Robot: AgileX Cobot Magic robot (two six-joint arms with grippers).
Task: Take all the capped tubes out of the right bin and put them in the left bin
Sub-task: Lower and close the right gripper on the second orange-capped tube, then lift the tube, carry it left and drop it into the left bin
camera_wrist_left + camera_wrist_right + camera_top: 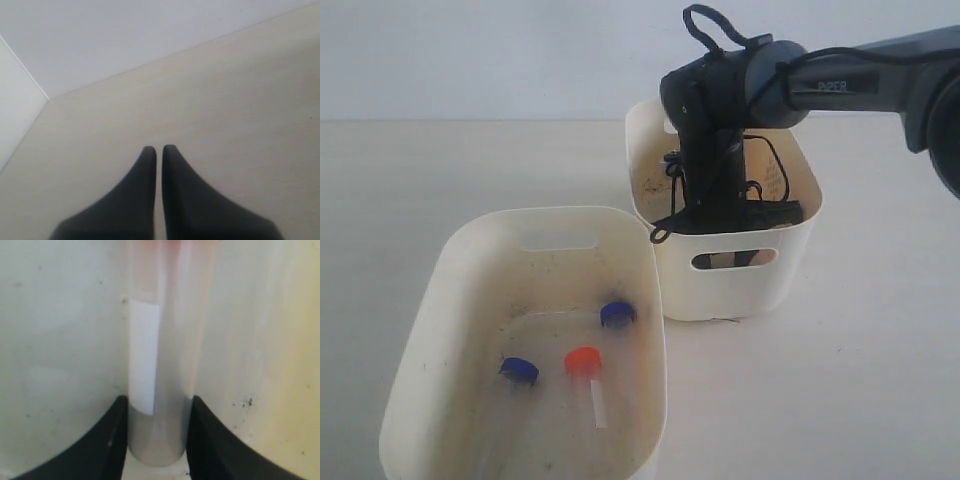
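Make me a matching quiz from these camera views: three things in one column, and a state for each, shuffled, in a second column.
1. left gripper
2. right gripper
3. left bin

A. holds three capped tubes
B. shut and empty, table beyond it
C. clamped on the labelled tube, down in the right bin

Pairs: 1-B, 2-C, 3-A

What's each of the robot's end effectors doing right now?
Left end effector: closed, holding nothing.
Right end effector: closed on a labelled tube with a reddish cap.
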